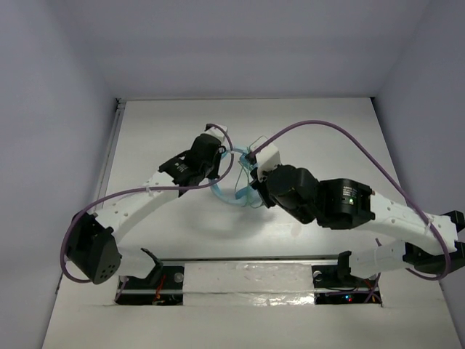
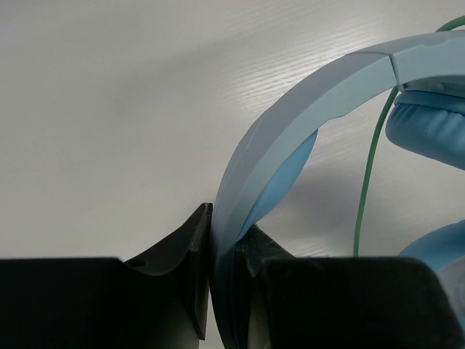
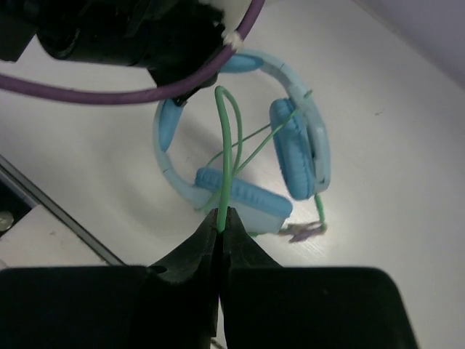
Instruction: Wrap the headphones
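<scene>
The left arm [image 1: 145, 200] runs from its base at the near left corner diagonally toward the middle of the white table [image 1: 174, 131]. The left gripper [image 2: 225, 240] is clamped on the light blue headband [image 2: 305, 94]. In the left wrist view the band stands pinched between the two black fingers, rises from them and curves away to the right. An earcup [image 2: 429, 120] with a padded blue cushion sits at the far right end of the band. The thin green cable [image 2: 369, 174] drops to the left of it, close to the band but apart from the fingers.

The headphones [image 1: 231, 190] are at the centre of the table, between the two grippers. In the right wrist view the two earcups are close together, one on edge and one lower and to its left. Whether they bear on the table surface cannot be established.

The right gripper [image 3: 220, 229] has its fingers together, pinching the cable. From the fingertips the cable rises, bends over in a narrow loop and runs back down toward the earcups. A purple robot cable [image 3: 109, 91] crosses the upper left of that view, just under the dark body of the left gripper. The right arm [image 1: 392, 214] comes in from the near right edge.
</scene>
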